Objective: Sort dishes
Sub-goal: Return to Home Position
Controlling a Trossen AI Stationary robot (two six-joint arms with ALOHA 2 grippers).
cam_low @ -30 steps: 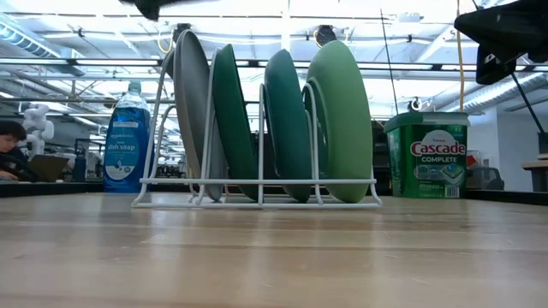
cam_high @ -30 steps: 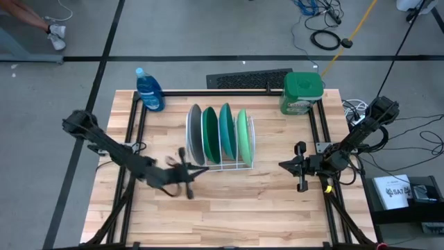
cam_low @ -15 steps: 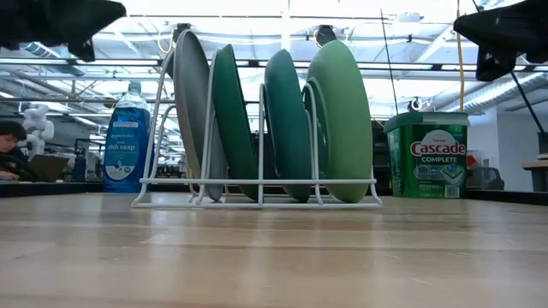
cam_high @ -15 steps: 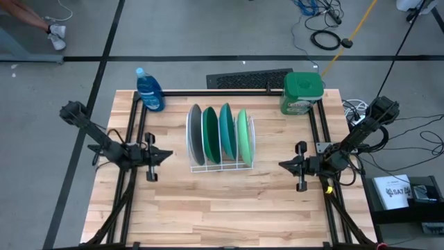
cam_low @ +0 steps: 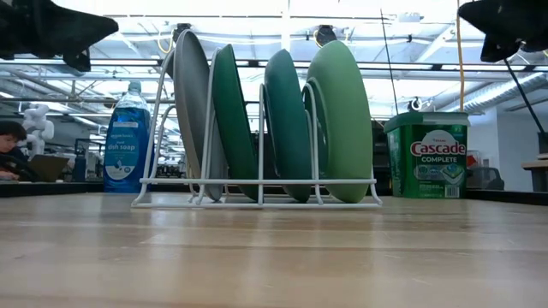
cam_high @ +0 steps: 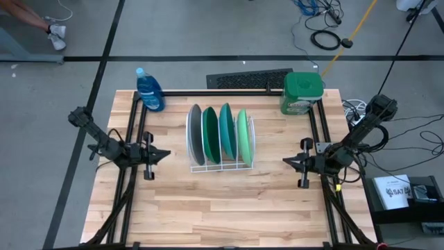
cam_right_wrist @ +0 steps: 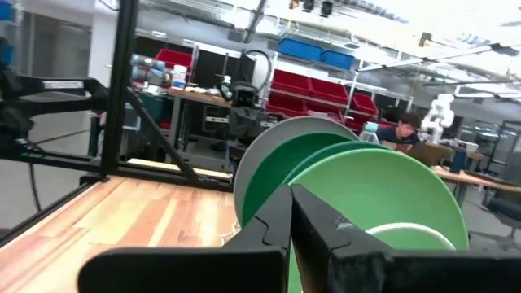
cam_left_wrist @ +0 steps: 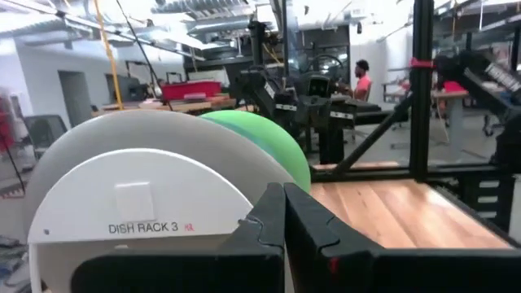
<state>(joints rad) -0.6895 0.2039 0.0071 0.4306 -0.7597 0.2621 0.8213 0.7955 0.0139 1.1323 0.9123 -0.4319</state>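
Four plates stand on edge in the white wire rack (cam_high: 222, 165) at mid-table: grey (cam_high: 195, 135), dark green (cam_high: 210, 134), teal (cam_high: 226, 132) and light green (cam_high: 243, 135). Their lower rims sit between the rack's wires (cam_low: 257, 181). My left gripper (cam_high: 166, 154) hovers left of the rack, shut and pointing at the grey plate (cam_left_wrist: 163, 134). My right gripper (cam_high: 284, 162) hovers right of the rack, shut and pointing at the light green plate (cam_right_wrist: 383, 191). Both are raised off the table (cam_low: 51, 30) (cam_low: 505, 21) and touch nothing.
A blue dish soap bottle (cam_high: 149, 90) stands at the far left corner and a green Cascade tub (cam_high: 302, 92) at the far right. Black frame rails (cam_high: 135, 139) run along both sides. Bare wood (cam_high: 222, 208) lies near the rack's front. A person (cam_low: 10, 150) sits beyond the table.
My left gripper has pulled back from the rack's near left corner toward the table's left edge and now hangs still beside the rack. My right gripper has barely moved. The plates and rack have stayed put.
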